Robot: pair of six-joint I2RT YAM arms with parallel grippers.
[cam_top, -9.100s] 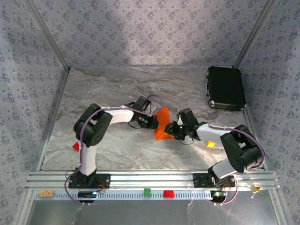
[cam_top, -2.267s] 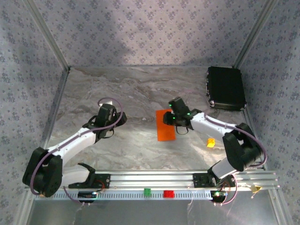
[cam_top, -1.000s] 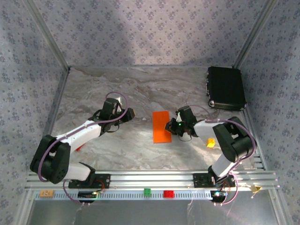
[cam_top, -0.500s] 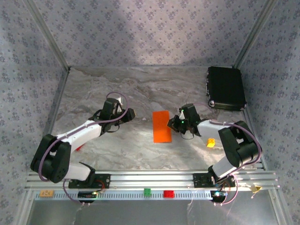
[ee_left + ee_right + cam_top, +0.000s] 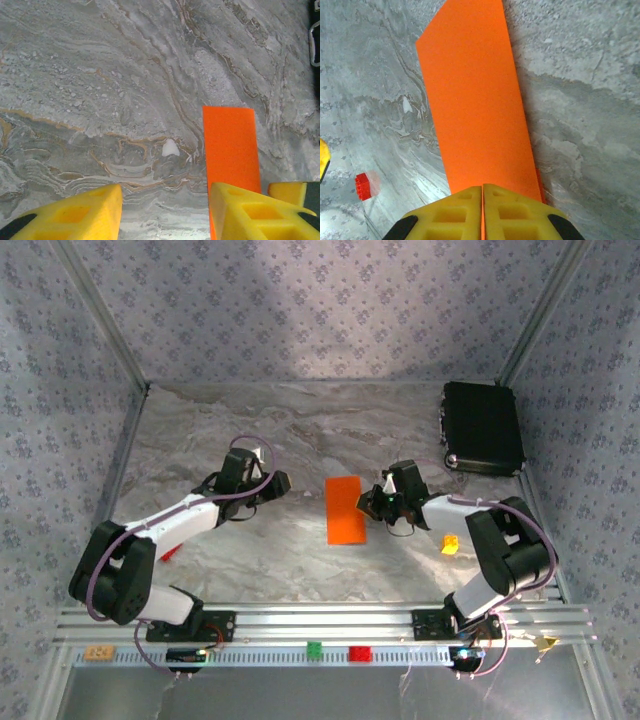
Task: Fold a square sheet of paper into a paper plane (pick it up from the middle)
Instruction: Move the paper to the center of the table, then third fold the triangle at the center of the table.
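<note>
The orange sheet of paper [image 5: 345, 509] lies flat near the middle of the marbled table [image 5: 300, 430] as a long narrow rectangle, its long sides running away from the arm bases. In the right wrist view a sliver of a second layer peeks out along one long edge of the paper [image 5: 472, 100]. The right gripper [image 5: 371, 504] sits at the sheet's right long edge, about halfway along it. Seen from its own camera, the right gripper [image 5: 482, 210] has its two yellow fingers pressed together with only a hairline seam between them. They stand over the near edge of the paper, and whether they nip any of it cannot be told. The left gripper [image 5: 277, 483] is off to the left of the sheet, near it but not touching. In the left wrist view its yellow fingers [image 5: 95, 210] stand apart with bare table between them, grasping nothing, and the paper [image 5: 230, 145] lies ahead and to one side. A black box [image 5: 483, 427] rests at the far right corner, well apart from the sheet. A small yellow block [image 5: 450, 545] lies beside the right arm, and a small red block [image 5: 163, 553] lies by the left arm
</note>
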